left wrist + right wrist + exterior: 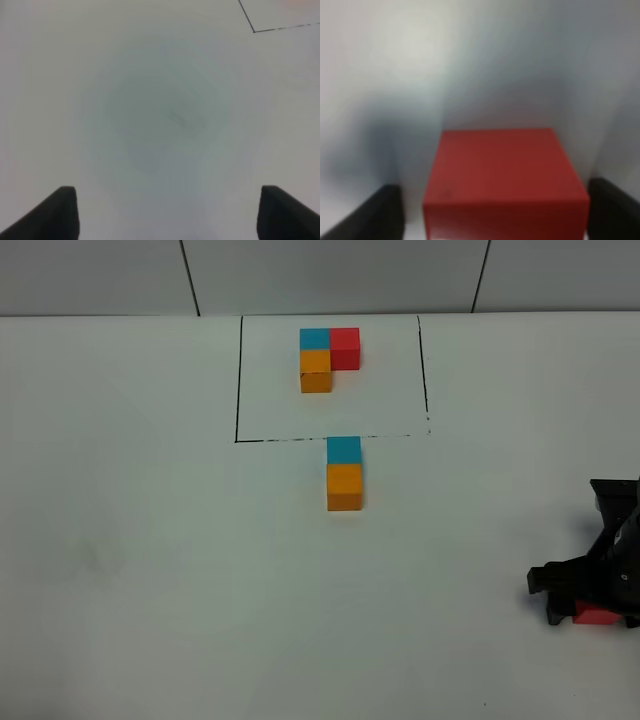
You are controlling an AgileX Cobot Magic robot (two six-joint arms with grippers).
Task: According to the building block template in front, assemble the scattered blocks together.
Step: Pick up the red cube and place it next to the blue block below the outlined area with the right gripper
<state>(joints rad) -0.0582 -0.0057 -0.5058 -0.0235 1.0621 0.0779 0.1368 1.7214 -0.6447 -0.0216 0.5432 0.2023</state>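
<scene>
Just before the building block template (329, 358), the teal cube (343, 449) touches the orange cube (344, 486); the red cube (505, 180) lies well right, inside my right tool (495, 220).

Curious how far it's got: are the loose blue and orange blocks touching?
Touching. The exterior high view shows the loose blue block flush against the loose orange block, with no gap between them.
</scene>
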